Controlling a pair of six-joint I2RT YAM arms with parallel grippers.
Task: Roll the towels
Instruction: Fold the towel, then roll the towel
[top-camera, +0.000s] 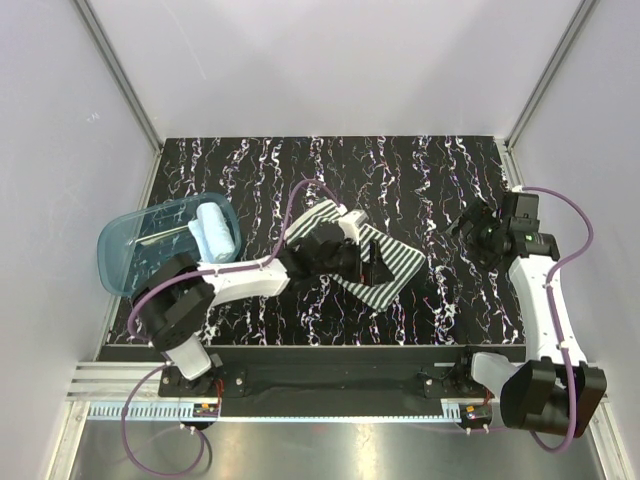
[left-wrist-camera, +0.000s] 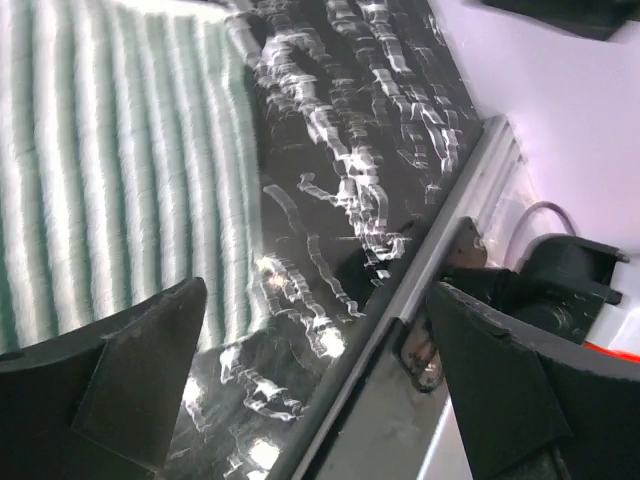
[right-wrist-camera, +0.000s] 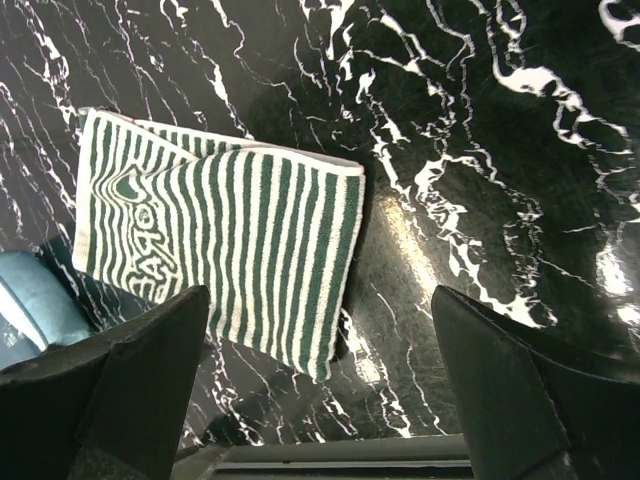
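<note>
Well to the left of the striped towel, a translucent blue tub sits at the left edge of the black marbled tabletop. The light blue towel lies inside it as a short thick bundle, against the wall of the tub that faces the striped towel

The left arm reaches from its base across to the striped towel. The left gripper hangs over the towel's near right part, so much of the cloth is hidden from above. In the left wrist view its two fingers stand wide apart with nothing between them. The striped towel fills the left of that view, and bare tabletop lies under the gap

The striped towel lies flat and unrolled on the tabletop, near the middle. It has dark and white stripes and a white patterned patch at the end nearest the tub. A sliver of light blue shows just past that end in the right wrist view

To the right of the striped towel and well apart from it, the right gripper is raised above bare tabletop. Its fingers are spread wide and hold nothing
</note>
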